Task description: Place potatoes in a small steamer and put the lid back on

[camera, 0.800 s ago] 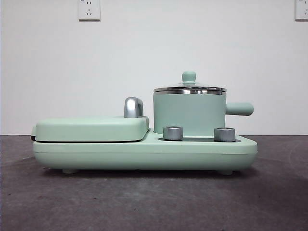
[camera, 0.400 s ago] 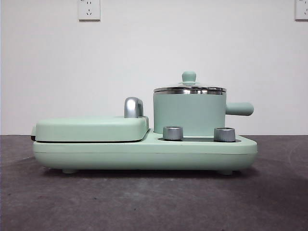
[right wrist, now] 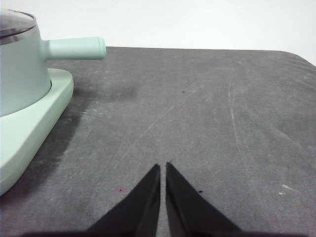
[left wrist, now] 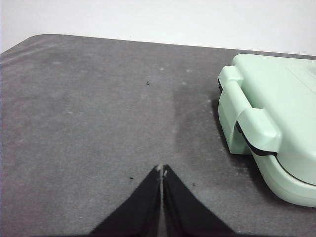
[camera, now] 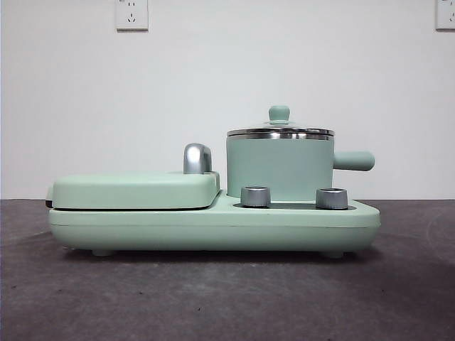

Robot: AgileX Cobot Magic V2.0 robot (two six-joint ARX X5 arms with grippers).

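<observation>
Grey bench (camera: 213, 298): steamer (camera: 279, 169) seated on cooker base (camera: 213, 227), right end, lid (camera: 280, 130) fitted. Left pincer (left wrist: 161, 171) and right pincer (right wrist: 163, 168) are held closed, empty, above bare bench.

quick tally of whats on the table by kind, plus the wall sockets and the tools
Appliance base: 1
Griddle cover: 1
Small steamer: 1
Lid, on the steamer: 1
Steel knobs: 2
Wall sockets: 2
Tools, left tool and right tool, both shut over bare table: 2
Potatoes in view: 0
Total: 10
</observation>
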